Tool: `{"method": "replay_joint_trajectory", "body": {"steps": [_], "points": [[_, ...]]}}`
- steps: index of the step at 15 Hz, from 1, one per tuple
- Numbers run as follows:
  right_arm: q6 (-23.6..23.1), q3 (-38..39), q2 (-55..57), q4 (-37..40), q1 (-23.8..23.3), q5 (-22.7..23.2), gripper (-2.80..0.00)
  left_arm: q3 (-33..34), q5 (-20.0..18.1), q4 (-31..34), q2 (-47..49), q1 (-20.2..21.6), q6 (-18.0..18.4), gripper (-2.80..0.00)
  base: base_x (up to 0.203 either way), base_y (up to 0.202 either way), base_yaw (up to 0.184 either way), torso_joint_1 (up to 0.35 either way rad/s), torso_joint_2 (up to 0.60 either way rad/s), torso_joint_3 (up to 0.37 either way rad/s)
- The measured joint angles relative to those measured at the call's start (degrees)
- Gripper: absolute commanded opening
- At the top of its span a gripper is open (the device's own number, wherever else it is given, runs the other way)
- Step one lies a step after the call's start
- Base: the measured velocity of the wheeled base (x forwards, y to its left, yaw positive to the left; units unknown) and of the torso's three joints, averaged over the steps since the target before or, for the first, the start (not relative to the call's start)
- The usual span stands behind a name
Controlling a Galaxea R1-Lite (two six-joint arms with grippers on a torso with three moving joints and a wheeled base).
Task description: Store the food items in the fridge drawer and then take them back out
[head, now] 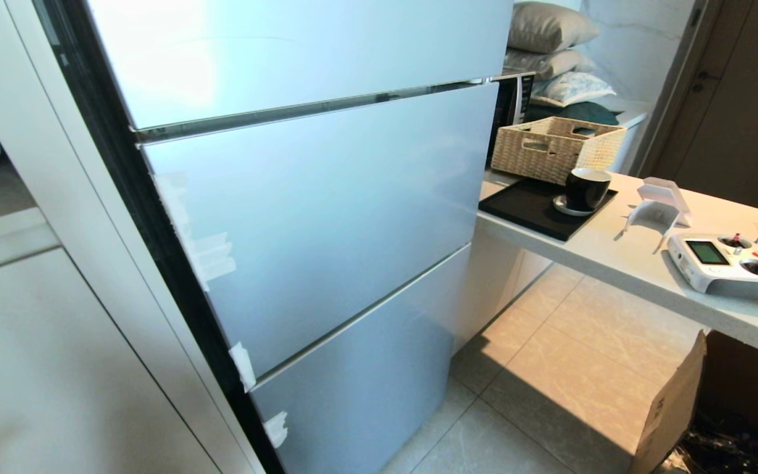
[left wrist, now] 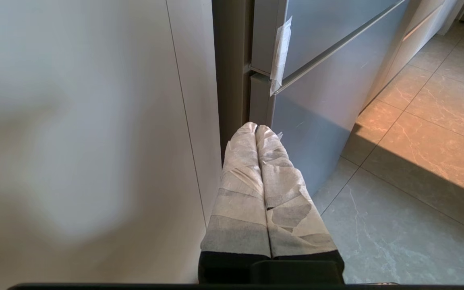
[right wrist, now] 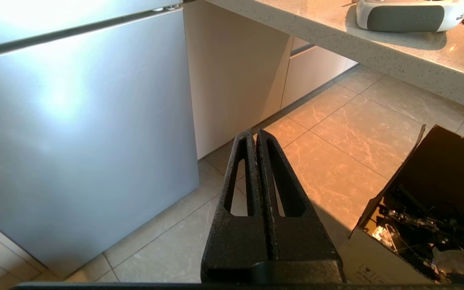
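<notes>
I see fridge [head: 313,217] left | counter [head: 622,253] right: tray [head: 524,207] at its fridge-side end, basket [head: 553,148] behind | cardboard box [head: 672,408] on floor beneath.

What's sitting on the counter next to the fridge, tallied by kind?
Woven basket: 1
Black tray: 1
Black cup on a saucer: 1
White remote controller: 1
White plastic holder: 1
Total: 5
</notes>
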Motion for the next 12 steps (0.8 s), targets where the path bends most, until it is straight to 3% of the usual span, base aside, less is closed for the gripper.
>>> {"method": "replay_joint_trajectory", "body": {"steps": [8, 12], "points": [[-2.5, 0.1, -0.2, -0.1, 0.0, 0.7, -2.8, 0.0, 0.0, 0.0, 0.0, 0.0, 0.0, -2.8, 0.0, 0.0, 0.0, 0.0, 0.0, 0.0], [0.0, 0.1, -0.2, -0.1, 0.0, 0.2, -2.8, 0.0, 0.0, 0.0, 0.0, 0.0, 0.0, -2.8, 0.0, 0.0, 0.0, 0.0, 0.0, 0.0]]}}
